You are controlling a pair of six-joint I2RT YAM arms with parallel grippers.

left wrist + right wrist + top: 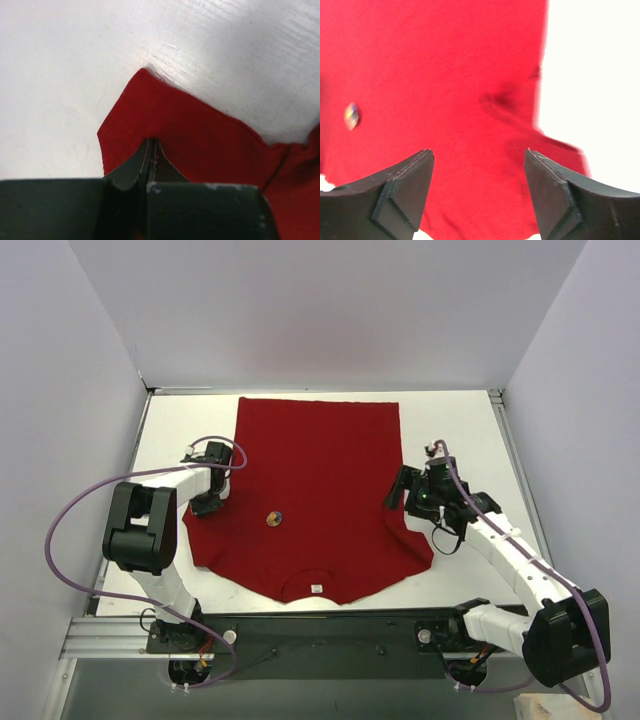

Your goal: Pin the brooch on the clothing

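Observation:
The deep-red T-shirt (pixel 315 480) lies flat on the white table, collar and white label (pixel 317 588) toward the near edge. The tiny golden-orange brooch (pixel 274 518) rests on the shirt's chest, left of centre; it also shows in the right wrist view (pixel 351 115). My left gripper (pixel 207 504) is at the shirt's left sleeve, and in the left wrist view (pixel 151 144) its jaws are shut on the sleeve's edge (pixel 150 115). My right gripper (pixel 397 490) hovers open and empty over the shirt's right side, with red fabric (pixel 470 75) between its fingers (pixel 405 185).
The white table (pixel 460 430) is walled by pale panels at the back and on both sides. A metal rail (pixel 110 638) runs along the near edge by the arm bases. Purple cables loop from both arms.

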